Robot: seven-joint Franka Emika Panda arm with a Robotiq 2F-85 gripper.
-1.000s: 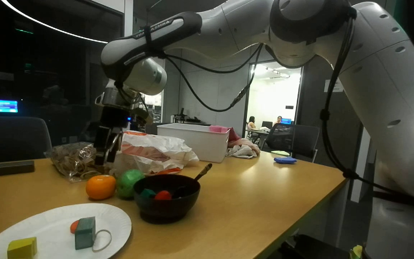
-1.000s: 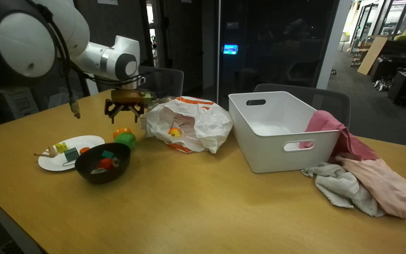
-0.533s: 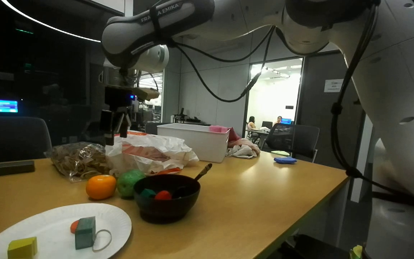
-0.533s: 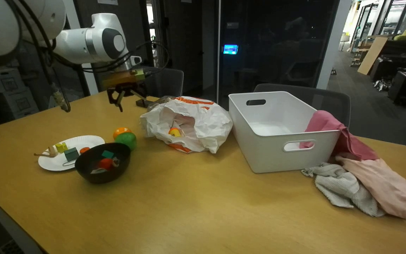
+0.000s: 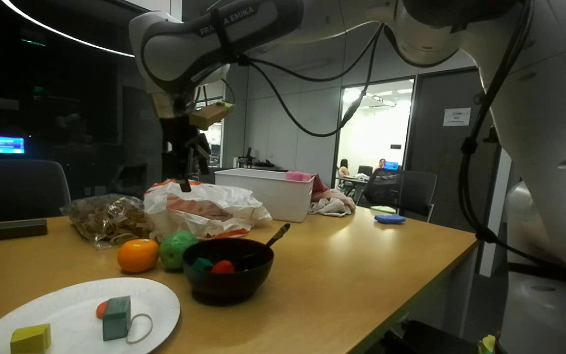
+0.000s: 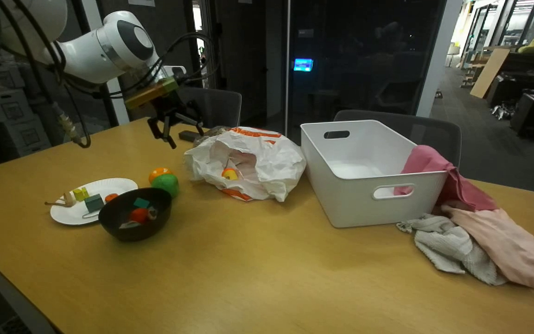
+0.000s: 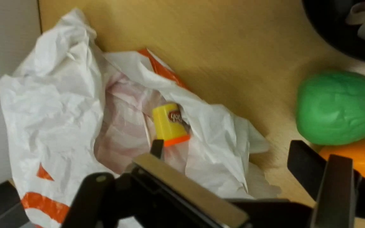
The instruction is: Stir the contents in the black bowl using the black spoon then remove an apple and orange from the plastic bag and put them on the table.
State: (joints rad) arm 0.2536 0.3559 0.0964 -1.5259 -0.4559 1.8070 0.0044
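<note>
The orange [image 5: 138, 255] and the round green apple [image 5: 177, 250] sit side by side on the table next to the black bowl [image 5: 229, 290]. The black bowl holds a red piece, a teal block and pale bands. The spoon's handle [image 5: 278, 235] leans out over its rim. The crumpled white plastic bag [image 6: 267, 162] lies with its mouth open, and a yellow tub [image 7: 168, 123] with an orange lid shows inside. My gripper [image 6: 187, 138] is open and empty, tilted, above the table near the bag. In the wrist view its fingers [image 7: 228, 150] span the bag's edge, with the apple [image 7: 337, 107] beyond.
A white paper plate [image 6: 70, 214] with blocks is beside the bowl. A white bin [image 6: 355, 204] stands next to the bag, with cloths [image 6: 494, 241] hanging over and beside it. A clear bag of brown bands [image 5: 111, 219] and a dark bar [image 5: 10, 230] lie behind the fruit.
My gripper has risen from low behind the orange, then swung and tilted towards the white bag. The orange, apple, bowl and bag have not visibly moved.
</note>
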